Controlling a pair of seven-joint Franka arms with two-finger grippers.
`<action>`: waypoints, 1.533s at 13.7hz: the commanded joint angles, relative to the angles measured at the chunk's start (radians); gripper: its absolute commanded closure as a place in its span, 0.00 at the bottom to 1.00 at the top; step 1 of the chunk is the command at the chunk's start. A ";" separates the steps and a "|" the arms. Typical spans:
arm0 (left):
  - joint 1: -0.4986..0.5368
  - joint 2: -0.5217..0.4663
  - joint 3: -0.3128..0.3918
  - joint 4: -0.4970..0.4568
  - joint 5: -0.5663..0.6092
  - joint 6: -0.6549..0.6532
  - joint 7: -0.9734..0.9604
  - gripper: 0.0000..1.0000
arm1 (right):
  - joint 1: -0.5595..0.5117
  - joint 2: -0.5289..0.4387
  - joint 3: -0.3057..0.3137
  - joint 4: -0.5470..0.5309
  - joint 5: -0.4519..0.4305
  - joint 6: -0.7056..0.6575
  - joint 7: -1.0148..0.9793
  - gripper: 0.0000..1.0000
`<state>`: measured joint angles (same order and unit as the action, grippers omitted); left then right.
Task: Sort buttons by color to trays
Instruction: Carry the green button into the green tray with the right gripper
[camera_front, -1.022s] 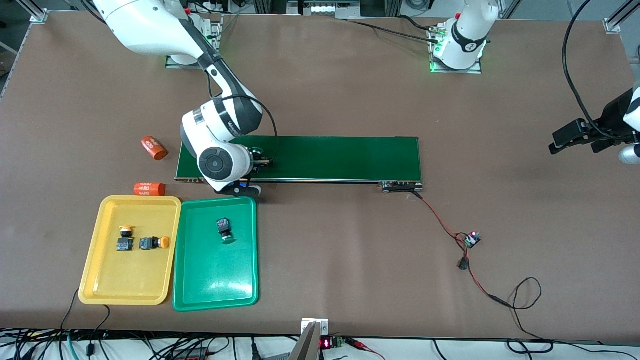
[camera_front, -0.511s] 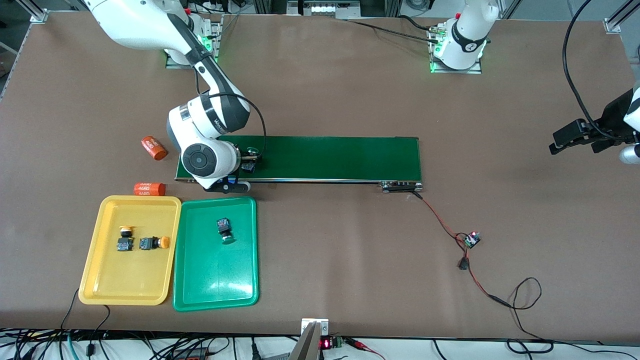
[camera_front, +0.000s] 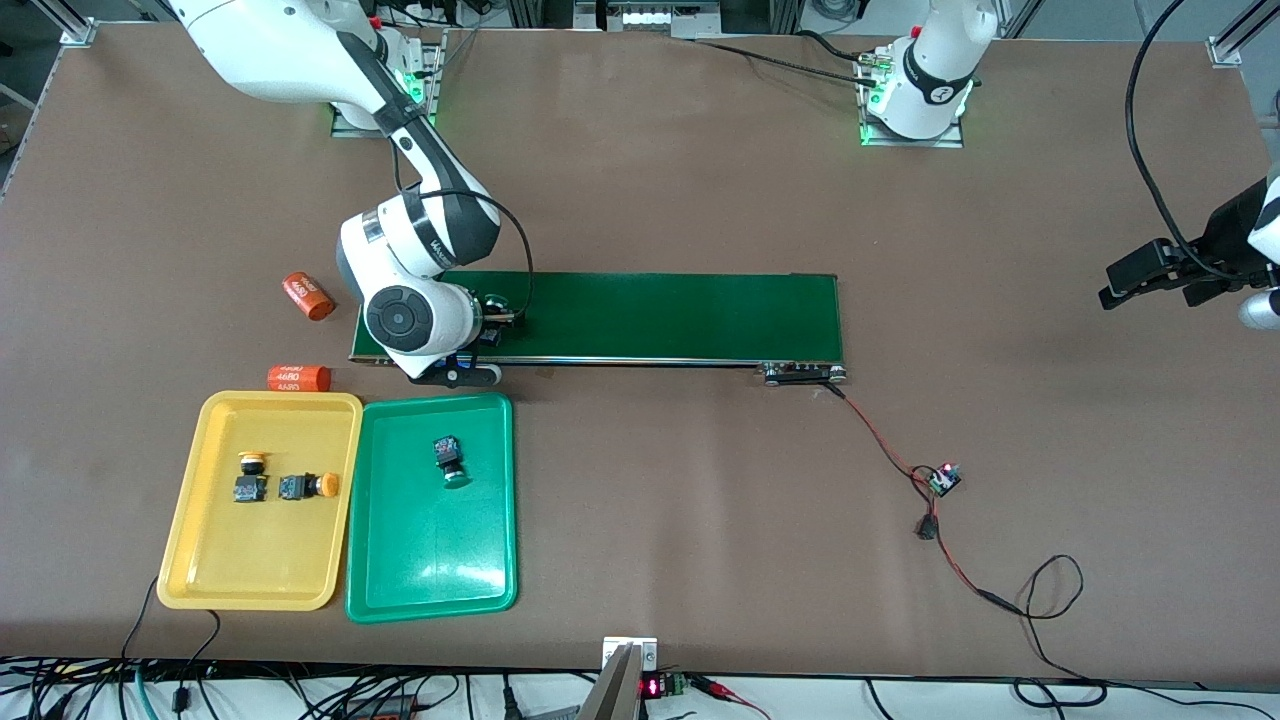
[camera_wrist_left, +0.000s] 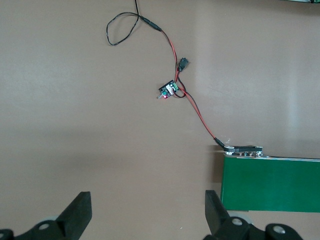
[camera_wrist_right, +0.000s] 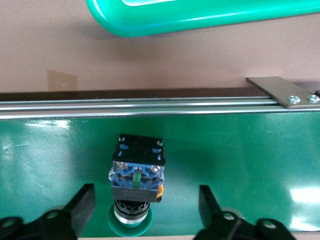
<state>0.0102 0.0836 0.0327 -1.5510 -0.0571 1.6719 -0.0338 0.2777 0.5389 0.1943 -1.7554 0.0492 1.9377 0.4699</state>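
One green button (camera_wrist_right: 136, 186) left on the belt (camera_wrist_right: 240, 150): light, rigid, slick cap. Your right tool (camera_wrist_right: 142, 215) straddles it unclenched, so pinch the blocky body. Left tool (camera_wrist_left: 145, 220) waits, released.

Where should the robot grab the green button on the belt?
Best on the blocky black-blue body of the small green-capped push-button, lying on the dark-green conveyor belt. Its flat sides face the fingers of the right pincer, which straddles it from above; the round cap would likely slip.
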 joint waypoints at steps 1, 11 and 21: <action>0.005 -0.005 0.001 -0.006 -0.013 0.009 0.012 0.00 | -0.011 -0.014 0.004 -0.016 0.020 0.010 -0.019 0.41; 0.014 -0.004 0.001 -0.006 -0.018 0.011 0.012 0.00 | -0.017 -0.028 -0.034 0.034 0.009 -0.031 -0.077 0.78; 0.013 -0.004 0.000 -0.006 -0.018 0.009 0.012 0.00 | -0.061 0.030 -0.154 0.270 -0.089 0.039 -0.294 0.78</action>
<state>0.0197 0.0855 0.0331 -1.5510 -0.0571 1.6719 -0.0338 0.2210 0.5234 0.0353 -1.5124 -0.0009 1.9064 0.1892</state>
